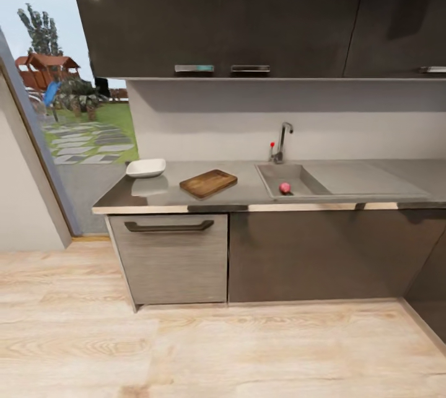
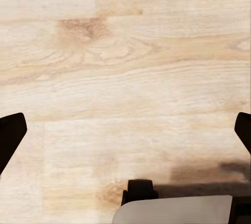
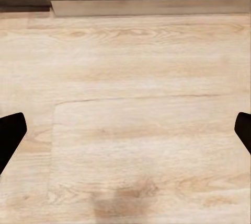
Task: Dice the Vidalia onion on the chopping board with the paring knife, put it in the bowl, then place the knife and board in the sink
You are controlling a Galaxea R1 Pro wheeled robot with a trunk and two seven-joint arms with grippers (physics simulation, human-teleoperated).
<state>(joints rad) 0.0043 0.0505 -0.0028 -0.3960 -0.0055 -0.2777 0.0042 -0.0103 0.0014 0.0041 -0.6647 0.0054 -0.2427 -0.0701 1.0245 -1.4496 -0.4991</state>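
We stand back from the long grey brushed-steel countertop (image 1: 248, 190), so our step in hand is, by our reckoning, the approach: we should roll forward and square up in front of the rectangular stainless-steel sink (image 1: 272, 170) before either arm reaches. The small round pinkish-red Vidalia onion (image 1: 285, 187) lies in the basin against its front wall, just beside the front edge of the countertop, so a short reach down from above ought to suit it. The rectangular brown wooden chopping board (image 1: 209, 183) lies aslant between the sink and the shallow white squarish bowl (image 1: 146, 168), which sits at the countertop's left end near the back edge. We cannot make out the paring knife from this far off; it may be too small to show. The tall curved chrome tap (image 1: 282, 141) with its red knob (image 1: 272, 145) rises behind the basin and could crowd a high reach. The left gripper (image 2: 125, 132) and the right gripper (image 3: 125, 132) both hang over pale wooden floor (image 1: 204, 354), fingers spread wide and holding nothing.
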